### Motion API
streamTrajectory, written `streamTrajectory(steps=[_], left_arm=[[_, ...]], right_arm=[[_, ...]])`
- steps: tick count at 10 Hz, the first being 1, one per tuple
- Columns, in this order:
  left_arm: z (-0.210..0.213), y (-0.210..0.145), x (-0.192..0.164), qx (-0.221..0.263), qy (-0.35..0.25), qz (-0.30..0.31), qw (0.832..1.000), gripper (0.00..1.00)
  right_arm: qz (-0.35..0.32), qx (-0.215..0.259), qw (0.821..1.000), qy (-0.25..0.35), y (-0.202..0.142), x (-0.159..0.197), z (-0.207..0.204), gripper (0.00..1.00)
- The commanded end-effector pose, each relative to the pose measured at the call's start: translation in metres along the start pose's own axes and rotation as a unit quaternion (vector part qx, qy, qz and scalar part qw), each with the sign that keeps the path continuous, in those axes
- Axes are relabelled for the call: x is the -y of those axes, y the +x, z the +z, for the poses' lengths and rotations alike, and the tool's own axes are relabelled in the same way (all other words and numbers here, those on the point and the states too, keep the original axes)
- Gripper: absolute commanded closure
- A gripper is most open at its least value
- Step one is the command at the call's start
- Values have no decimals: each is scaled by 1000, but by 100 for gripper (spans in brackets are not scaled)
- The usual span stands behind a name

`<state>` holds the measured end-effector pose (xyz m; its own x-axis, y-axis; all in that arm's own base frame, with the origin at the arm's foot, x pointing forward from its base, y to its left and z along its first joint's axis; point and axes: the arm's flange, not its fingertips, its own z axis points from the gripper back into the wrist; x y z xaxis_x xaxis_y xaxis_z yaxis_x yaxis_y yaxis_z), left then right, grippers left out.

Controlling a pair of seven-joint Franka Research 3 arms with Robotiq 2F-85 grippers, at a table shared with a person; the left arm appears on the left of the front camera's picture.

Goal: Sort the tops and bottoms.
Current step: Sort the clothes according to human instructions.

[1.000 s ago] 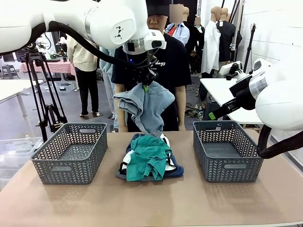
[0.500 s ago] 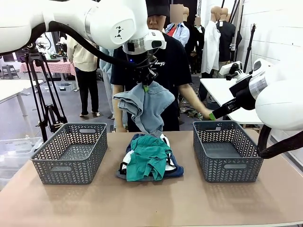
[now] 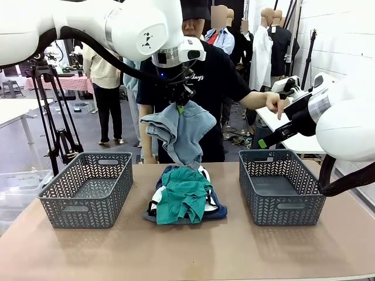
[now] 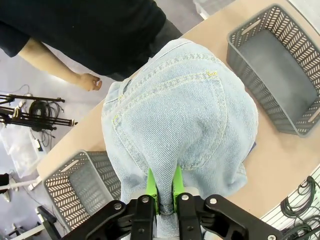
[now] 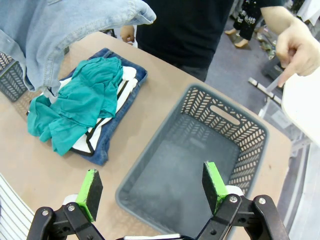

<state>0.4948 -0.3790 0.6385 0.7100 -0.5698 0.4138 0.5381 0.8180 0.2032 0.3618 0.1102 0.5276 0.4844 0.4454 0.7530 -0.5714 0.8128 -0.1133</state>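
Three bottoms and one top in play right now. The faded grey-blue denim (image 3: pixel 179 132) is up in the air, dangling from the left gripper (image 3: pixel 179 99), which has its green pads pinched tight on a fold of the fabric. From the left wrist camera you can see the yellow stitching and a back pocket spread out below the fingers (image 4: pixel 151 187). It hangs right over the rest of the pile, not touching it.

That pile sits mid-table between the two baskets. The teal-green top (image 3: pixel 183 196) is crumpled on top of it. Under it you can spot the white shorts with black trim (image 5: pixel 114 102) peeking out at the sides. The mid-blue denim shorts (image 5: pixel 107 145) are at the bottom, flat on the table (image 3: pixel 176 252).

A grey basket (image 3: pixel 76 208) stands to the left of the pile and another grey basket (image 3: pixel 290 205) to the right, both well apart from the clothes and with nothing in them.

The right gripper (image 5: pixel 152 182) hovers above the right-hand basket with its jaws spread wide, holding nothing.

The person in the black T-shirt stands at the far side. One hand (image 3: pixel 274 102) is stretched out toward the right arm with a finger pointing down. The other hand (image 4: pixel 90 81) hangs by the table edge.
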Motion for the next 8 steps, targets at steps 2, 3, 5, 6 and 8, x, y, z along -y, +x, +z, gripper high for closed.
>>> streamTrajectory(steps=[2,3,5,6,8], left_arm=[[8,0,-2,7,3,1,1000,100],[8,0,-2,7,3,1,1000,100],[8,0,-2,7,3,1,1000,100],[8,0,-2,7,3,1,1000,100],[8,0,-2,7,3,1,1000,100]], right_arm=[[0,-1,1000,4,-1,0,-1,0],[0,-1,1000,4,-1,0,-1,0],[0,-1,1000,4,-1,0,-1,0],[0,-1,1000,4,-1,0,-1,0],[0,-1,1000,4,-1,0,-1,0]])
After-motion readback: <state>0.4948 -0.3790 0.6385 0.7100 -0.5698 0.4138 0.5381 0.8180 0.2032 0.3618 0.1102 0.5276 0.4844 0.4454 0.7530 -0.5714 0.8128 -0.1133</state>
